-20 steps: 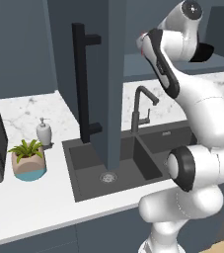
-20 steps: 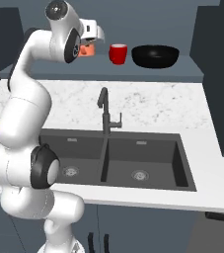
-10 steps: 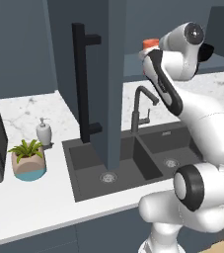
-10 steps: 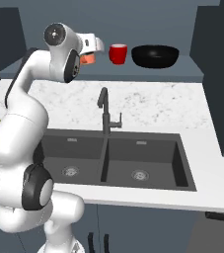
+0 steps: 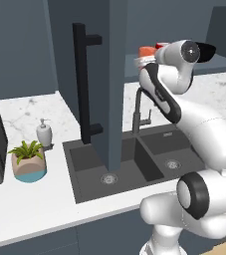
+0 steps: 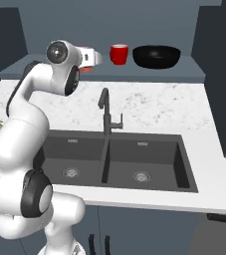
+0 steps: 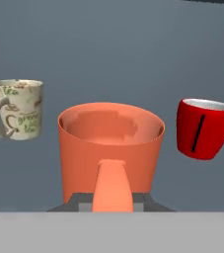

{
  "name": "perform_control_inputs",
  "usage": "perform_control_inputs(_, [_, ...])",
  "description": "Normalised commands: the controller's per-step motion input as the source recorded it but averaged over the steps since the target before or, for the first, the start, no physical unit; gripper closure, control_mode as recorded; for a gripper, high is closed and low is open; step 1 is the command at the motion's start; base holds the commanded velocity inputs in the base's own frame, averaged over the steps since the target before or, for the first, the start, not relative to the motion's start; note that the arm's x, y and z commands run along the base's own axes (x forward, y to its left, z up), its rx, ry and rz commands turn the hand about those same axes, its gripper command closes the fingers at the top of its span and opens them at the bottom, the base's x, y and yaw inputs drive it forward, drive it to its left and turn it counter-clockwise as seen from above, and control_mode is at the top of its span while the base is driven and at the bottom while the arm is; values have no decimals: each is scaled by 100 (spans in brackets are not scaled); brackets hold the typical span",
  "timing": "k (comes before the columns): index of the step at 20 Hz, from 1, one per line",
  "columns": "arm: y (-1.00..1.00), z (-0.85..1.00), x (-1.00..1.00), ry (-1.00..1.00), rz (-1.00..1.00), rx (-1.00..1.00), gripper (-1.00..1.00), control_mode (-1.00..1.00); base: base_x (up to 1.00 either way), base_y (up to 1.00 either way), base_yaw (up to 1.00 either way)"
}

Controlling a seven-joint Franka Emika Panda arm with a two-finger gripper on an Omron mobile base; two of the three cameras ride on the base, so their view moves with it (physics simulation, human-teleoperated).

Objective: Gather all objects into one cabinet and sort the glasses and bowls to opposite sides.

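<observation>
My gripper is shut on the orange cup, gripping it at the handle side, with its open mouth up. In the hand view the pale speckled cup stands to its left and the red cup to its right, both further back. From the right base view the gripper reaches over the left part of the cabinet's shelf, where the red cup and the wide black bowl stand to the right. The orange cup also peeks out above the hand. Whether it rests on the shelf I cannot tell.
The cabinet door stands open with its long black bar handle left of the arm. Below are the double sink and its black tap. A soap dispenser and a potted plant sit on the counter's left.
The arm has sunk lower, and the hand with the orange cup has come down a little toward the shelf. The grip has stayed shut.
</observation>
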Motion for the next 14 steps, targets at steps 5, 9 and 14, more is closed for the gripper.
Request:
perform_control_inputs(5, [10, 28, 30, 14, 0, 19, 100, -100, 0, 0, 0])
perform_control_inputs(9, [34, 10, 29, 13, 0, 6, 100, -100, 0, 0, 0])
perform_control_inputs(14, [55, 0, 7, 7, 0, 0, 100, -100, 0, 0, 0])
